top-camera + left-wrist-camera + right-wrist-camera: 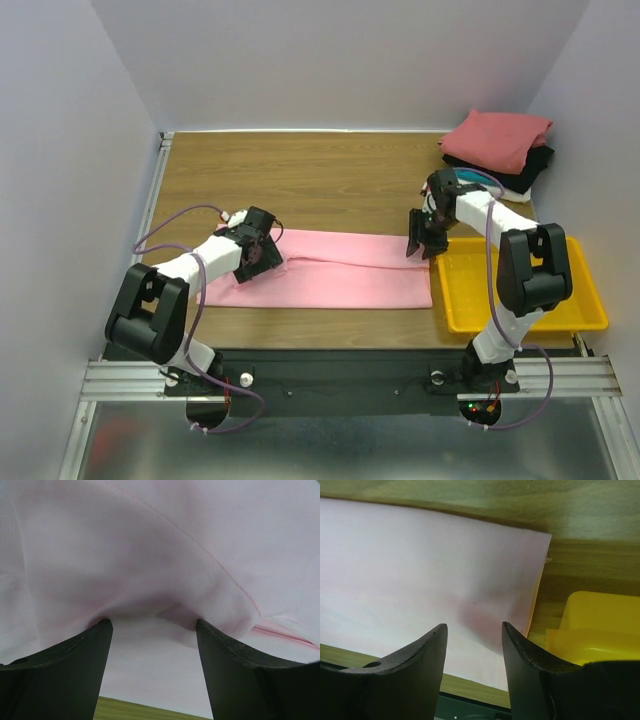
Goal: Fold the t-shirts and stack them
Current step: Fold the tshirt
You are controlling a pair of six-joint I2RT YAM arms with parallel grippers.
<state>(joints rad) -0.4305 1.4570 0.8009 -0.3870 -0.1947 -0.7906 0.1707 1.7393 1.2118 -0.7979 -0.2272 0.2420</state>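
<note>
The left fingers [75, 660] stand wide apart. The light pink t-shirt [165, 555] bulges against their tips, loose between them rather than pinched. The right fingers [410, 665] are moderately parted and empty, hovering over the shirt's other end. Its straight edge runs just beyond the right-hand tip, and the yellow tray [600, 615] sits just past that. The cloth looks thin, light and limp, likely to sag and slide, so pinching both layers at the corners seems best. Farthest off, a folded dusty red t-shirt [497, 140] lies at the table's [330, 180] far corner.

Left end effector [268, 258] and right end effector [422, 245] both point downward with jaws apart.
</note>
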